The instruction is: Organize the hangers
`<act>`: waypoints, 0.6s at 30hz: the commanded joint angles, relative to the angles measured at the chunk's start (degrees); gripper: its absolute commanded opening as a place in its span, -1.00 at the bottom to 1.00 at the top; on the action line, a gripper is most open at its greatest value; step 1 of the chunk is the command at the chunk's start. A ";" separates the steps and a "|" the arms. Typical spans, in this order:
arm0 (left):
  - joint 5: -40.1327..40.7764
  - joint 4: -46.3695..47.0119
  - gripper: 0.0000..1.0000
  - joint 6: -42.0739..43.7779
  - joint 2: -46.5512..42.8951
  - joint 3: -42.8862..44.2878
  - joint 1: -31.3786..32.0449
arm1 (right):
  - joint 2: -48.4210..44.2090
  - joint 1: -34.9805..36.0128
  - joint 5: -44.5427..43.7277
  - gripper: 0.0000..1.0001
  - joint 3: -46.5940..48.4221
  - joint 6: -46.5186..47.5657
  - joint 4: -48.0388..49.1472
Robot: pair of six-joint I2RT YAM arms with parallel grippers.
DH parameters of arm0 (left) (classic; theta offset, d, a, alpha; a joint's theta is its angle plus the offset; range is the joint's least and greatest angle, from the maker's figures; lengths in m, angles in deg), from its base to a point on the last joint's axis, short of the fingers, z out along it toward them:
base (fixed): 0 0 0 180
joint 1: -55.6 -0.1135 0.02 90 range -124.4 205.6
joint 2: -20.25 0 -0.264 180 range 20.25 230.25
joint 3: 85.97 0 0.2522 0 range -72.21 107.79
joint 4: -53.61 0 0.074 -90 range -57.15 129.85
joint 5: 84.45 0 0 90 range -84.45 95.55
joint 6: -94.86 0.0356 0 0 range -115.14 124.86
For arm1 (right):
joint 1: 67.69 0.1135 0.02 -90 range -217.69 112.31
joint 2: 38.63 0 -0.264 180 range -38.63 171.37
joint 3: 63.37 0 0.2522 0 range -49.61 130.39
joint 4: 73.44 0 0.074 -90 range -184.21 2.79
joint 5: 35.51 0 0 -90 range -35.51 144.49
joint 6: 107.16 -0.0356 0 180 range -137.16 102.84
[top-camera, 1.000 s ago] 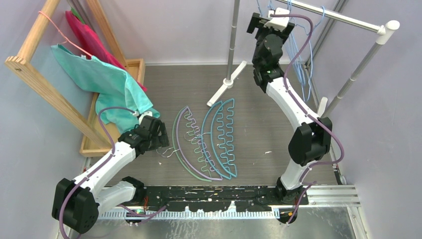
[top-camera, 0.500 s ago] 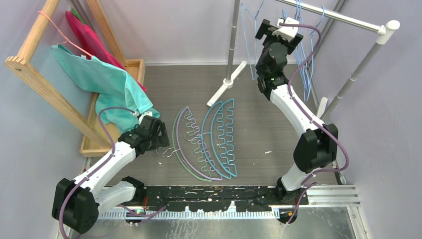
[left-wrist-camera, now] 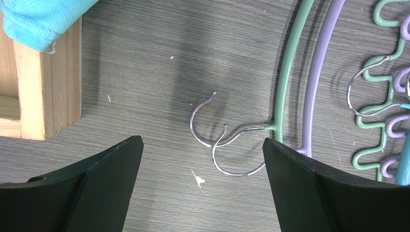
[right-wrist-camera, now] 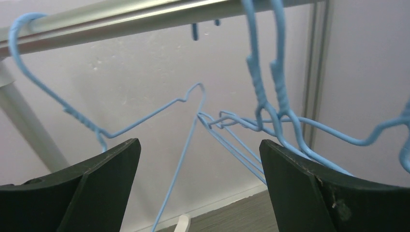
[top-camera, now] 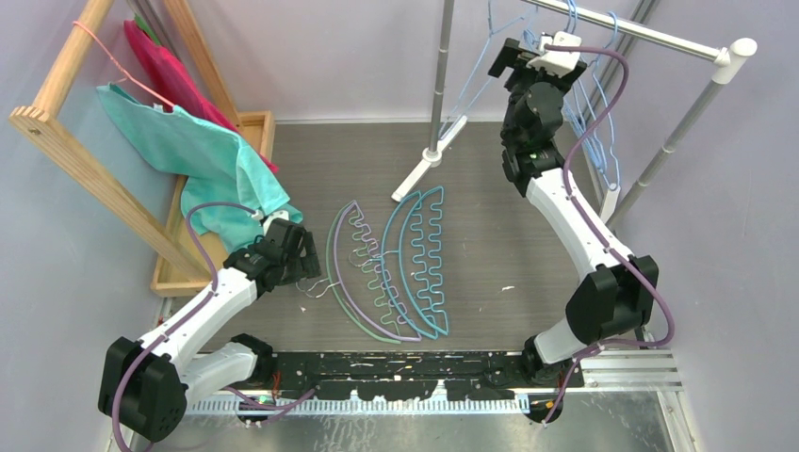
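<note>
Right tool (right-wrist-camera: 200, 186) farther right, thin light-blue hangers (right-wrist-camera: 258, 92)

The right gripper (right-wrist-camera: 199, 159) stands wide open, its dark fingers (right-wrist-camera: 92, 188) at either side with nothing between them. Beyond it the silver rail (right-wrist-camera: 121, 19) crosses overhead. One light-blue wire hanger (right-wrist-camera: 82, 121) hooks over the rail on the left and hangs tilted. A pair of blue hangers (right-wrist-camera: 256, 89) hangs on the right, twisted necks side by side. The hangers' lower wires cross near the middle, and the lilac wall (right-wrist-camera: 145, 63) lies farther back.

The grey wood-grain table (top-camera: 509, 235) carries arched hangers (top-camera: 407, 273) mid-frame, a wooden tray (top-camera: 174, 275) at left, and a white rail foot (top-camera: 426, 162) upper centre.
</note>
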 commanded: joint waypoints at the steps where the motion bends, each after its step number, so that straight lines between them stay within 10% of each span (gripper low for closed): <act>1: 0.10 1.70 0.96 0.43 -0.94 0.03 -0.32 | -3.65 -0.19 12.06 1.00 4.29 -2.13 -6.80; 18: -0.60 2.43 0.96 0.67 -0.20 0.02 -0.32 | -5.48 0.62 38.48 1.00 7.36 -10.16 -10.57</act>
